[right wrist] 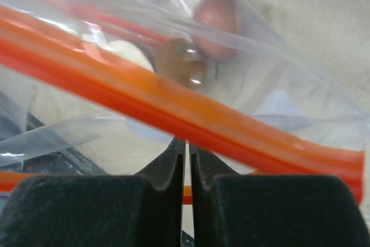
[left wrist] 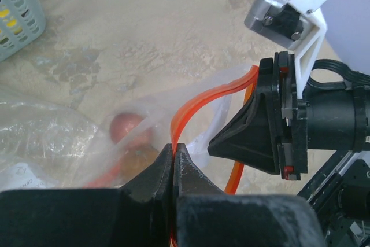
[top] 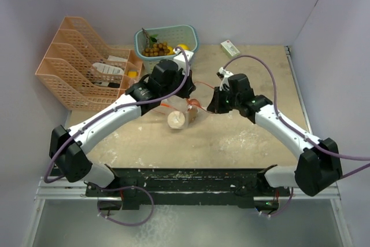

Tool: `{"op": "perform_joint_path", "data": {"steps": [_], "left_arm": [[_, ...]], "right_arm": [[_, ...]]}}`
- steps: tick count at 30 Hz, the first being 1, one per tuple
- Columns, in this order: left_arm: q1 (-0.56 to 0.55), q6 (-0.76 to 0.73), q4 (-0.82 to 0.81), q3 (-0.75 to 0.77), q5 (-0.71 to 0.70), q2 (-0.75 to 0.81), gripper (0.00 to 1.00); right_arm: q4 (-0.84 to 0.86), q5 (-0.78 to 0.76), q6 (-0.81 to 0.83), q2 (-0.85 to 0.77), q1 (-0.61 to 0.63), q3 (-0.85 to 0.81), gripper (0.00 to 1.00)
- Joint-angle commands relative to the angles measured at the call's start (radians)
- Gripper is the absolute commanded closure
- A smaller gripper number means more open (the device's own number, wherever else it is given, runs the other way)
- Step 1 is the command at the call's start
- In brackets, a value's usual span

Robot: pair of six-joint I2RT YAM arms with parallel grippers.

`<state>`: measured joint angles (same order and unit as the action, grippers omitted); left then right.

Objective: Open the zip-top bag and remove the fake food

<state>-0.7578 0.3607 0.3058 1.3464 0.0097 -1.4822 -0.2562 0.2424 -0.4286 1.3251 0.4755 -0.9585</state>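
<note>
My right gripper is in the bag's open mouth and my left gripper (left wrist: 174, 163) is clamped tight on the orange zip strip (right wrist: 173, 111) — it runs left-right between them — with the fake food (right wrist: 214, 15) low inside the zip-top bag (top: 188, 111).

bare tabletop (top: 243, 137) right of zip-top bag (top: 188, 111), basket (top: 191, 30) and rack (top: 63, 67) crowd rear left, left claw clamped at its mouth, right claw reaching into it

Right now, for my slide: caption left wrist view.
Left fingers pinch the bag's orange seal, right fingers reach between its two sides, fake food inside.
</note>
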Motion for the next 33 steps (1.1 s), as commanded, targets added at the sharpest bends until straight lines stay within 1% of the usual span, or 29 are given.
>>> {"op": "perform_joint_path", "data": {"steps": [1, 4, 6, 9, 11, 13, 16, 22, 24, 26, 28, 32, 33], "left_arm": [[-0.010, 0.038, -0.102, 0.004, 0.006, 0.043, 1.00], [-0.041, 0.041, -0.127, -0.001, -0.008, 0.023, 1.00], [-0.065, 0.039, -0.139, 0.005, -0.022, 0.004, 1.00], [-0.093, 0.043, -0.155, 0.020, -0.028, -0.032, 0.98], [-0.111, 0.049, -0.170, 0.025, -0.030, -0.048, 0.94], [-0.125, 0.054, -0.180, 0.028, -0.031, -0.056, 0.85], [-0.132, 0.054, -0.181, 0.026, -0.051, -0.057, 0.73], [-0.130, 0.033, -0.135, 0.010, -0.151, -0.021, 0.23], [-0.128, 0.036, -0.107, 0.010, -0.185, -0.010, 0.11], [-0.120, 0.059, -0.083, -0.001, -0.219, 0.005, 0.01], [-0.103, 0.109, -0.075, -0.031, -0.222, 0.027, 0.01], [-0.054, 0.199, -0.096, -0.131, -0.146, 0.037, 0.01], [-0.050, 0.216, -0.102, -0.155, -0.144, 0.034, 0.03]], "right_arm": [[0.096, 0.002, -0.062, -0.060, -0.005, -0.101, 0.89], [0.146, 0.013, -0.081, -0.023, -0.005, -0.154, 0.83], [0.162, 0.054, -0.103, 0.013, -0.003, -0.176, 0.79], [0.196, 0.071, -0.121, 0.055, -0.003, -0.163, 0.77], [0.181, 0.084, -0.131, 0.088, -0.003, -0.127, 0.77], [0.194, 0.101, -0.158, 0.107, -0.004, -0.076, 0.77], [0.204, 0.071, -0.165, 0.105, -0.007, 0.004, 0.77], [0.198, 0.041, -0.155, 0.099, -0.065, 0.080, 0.77], [0.201, 0.040, -0.151, 0.101, -0.082, 0.103, 0.77], [0.212, 0.036, -0.149, 0.102, -0.092, 0.126, 0.77], [0.230, 0.035, -0.148, 0.110, -0.098, 0.148, 0.77], [0.260, 0.065, -0.156, 0.140, -0.117, 0.183, 0.77], [0.268, 0.069, -0.155, 0.142, -0.119, 0.189, 0.77]]}}
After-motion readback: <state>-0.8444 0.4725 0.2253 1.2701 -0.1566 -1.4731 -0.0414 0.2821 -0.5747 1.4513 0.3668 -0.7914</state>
